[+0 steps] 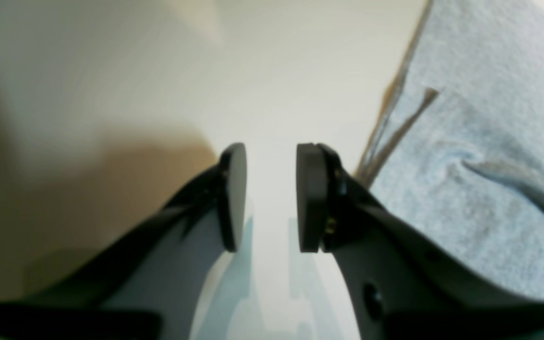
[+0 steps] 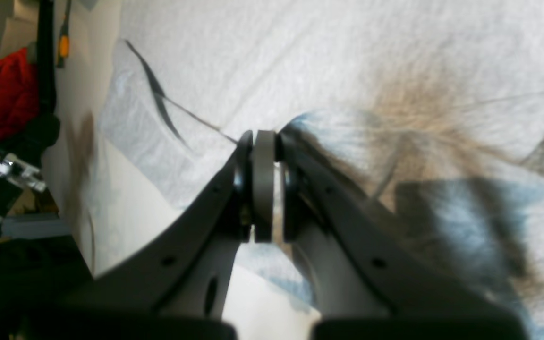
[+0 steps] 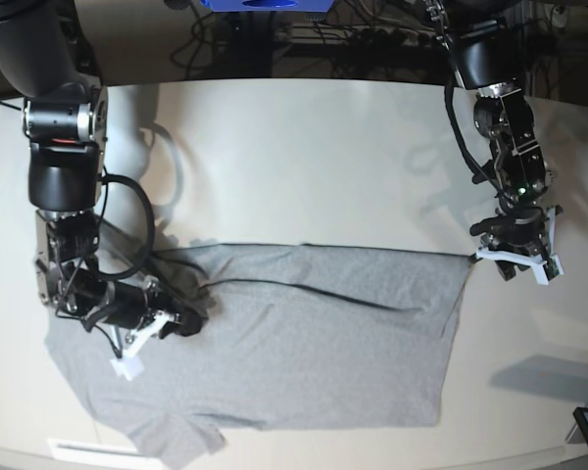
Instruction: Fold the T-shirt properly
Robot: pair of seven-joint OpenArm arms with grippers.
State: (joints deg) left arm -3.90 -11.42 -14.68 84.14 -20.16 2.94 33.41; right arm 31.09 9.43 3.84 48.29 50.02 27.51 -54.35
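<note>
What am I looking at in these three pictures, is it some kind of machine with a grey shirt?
It is a robot with two arms working at a pale table. One picture looks down from above; the other two come from small cameras mounted on each wrist, looking along the fingers.

Spread on the table is a grey T-shirt, which the robot is meant to fold.

The right hand, on the left of the overhead picture, is shut, its pads pressed together over the shirt; fabric bunches at its tip, so it seems to pinch the cloth.

The left hand is open and holds nothing. It sits just off the shirt's edge, with bare table between its fingers.
</note>
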